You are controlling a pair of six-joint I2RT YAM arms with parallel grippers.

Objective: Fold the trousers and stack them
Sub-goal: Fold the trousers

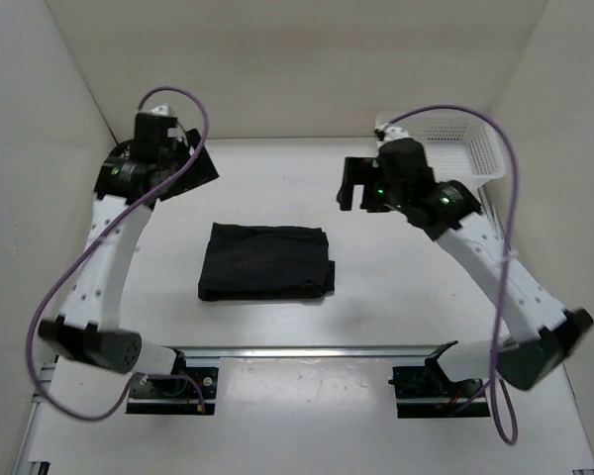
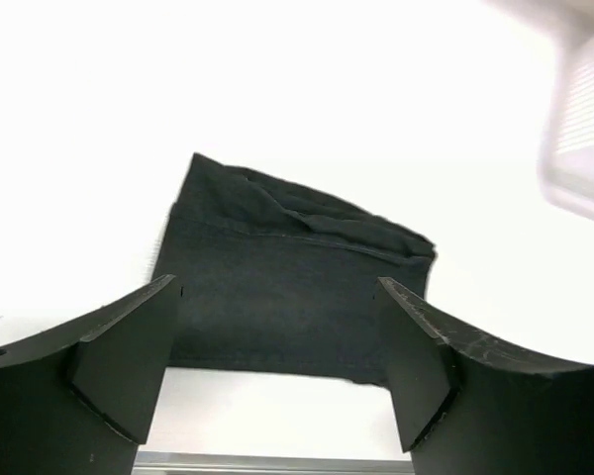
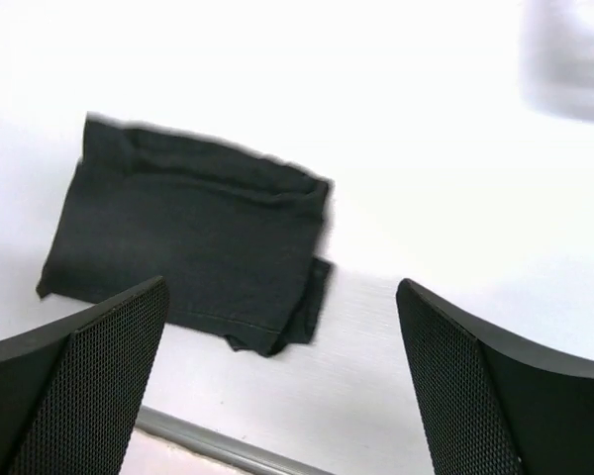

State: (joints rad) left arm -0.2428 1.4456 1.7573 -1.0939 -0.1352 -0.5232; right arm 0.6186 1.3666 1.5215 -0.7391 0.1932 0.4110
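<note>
The soft black fabric trousers (image 1: pixel 265 262) are folded into a flat block and laid in the middle of the white counter (image 1: pixel 396 287). The black left hand (image 1: pixel 193 166) is held above the counter, well apart from the trousers, with its fingers spread wide. The black right hand (image 1: pixel 349 185) is held the same way, fingers wide apart. A white plastic mesh basket (image 1: pixel 460 139) is set in the far right corner.
</note>
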